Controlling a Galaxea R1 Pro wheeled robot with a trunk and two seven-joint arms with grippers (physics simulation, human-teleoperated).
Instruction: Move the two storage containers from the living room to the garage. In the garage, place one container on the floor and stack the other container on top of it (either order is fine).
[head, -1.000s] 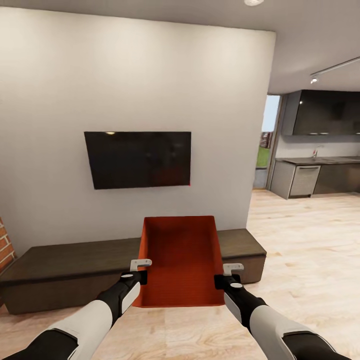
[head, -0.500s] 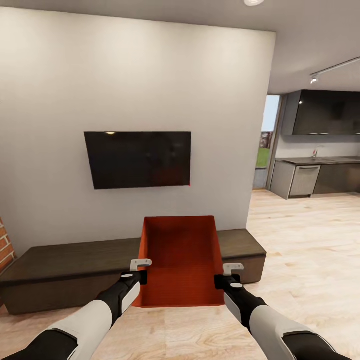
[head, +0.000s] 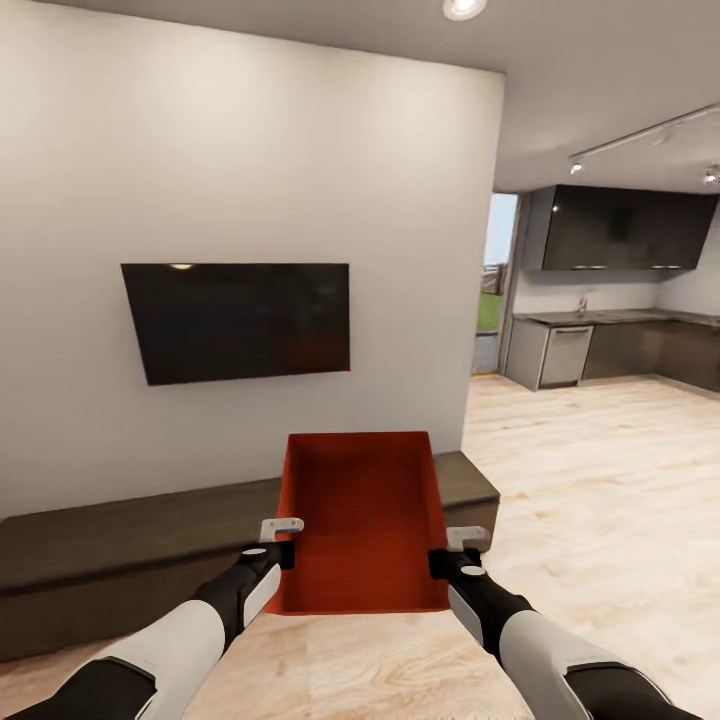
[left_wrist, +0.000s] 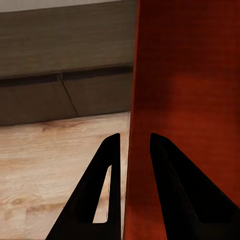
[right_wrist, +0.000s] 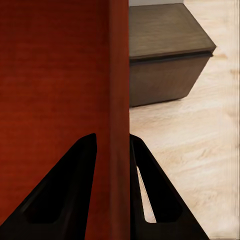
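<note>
Storage container (head: 362, 520) empty, left pincer (head: 281, 527), right pincer (head: 466, 538) clamping side walls.

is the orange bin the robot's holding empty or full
Empty: the head view looks into the open-topped storage container and shows only its bare orange-red inside, held between the left gripper and right gripper.

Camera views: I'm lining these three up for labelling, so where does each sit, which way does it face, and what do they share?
Head view: on the head, looking forward and down at the TV wall; both arms and the container show.
Left wrist view: along the left claw, which pinches the container's wall.
Right wrist view: along the right claw, which pinches the opposite wall.
Shared: container, dark cabinet, plank floor.
</note>
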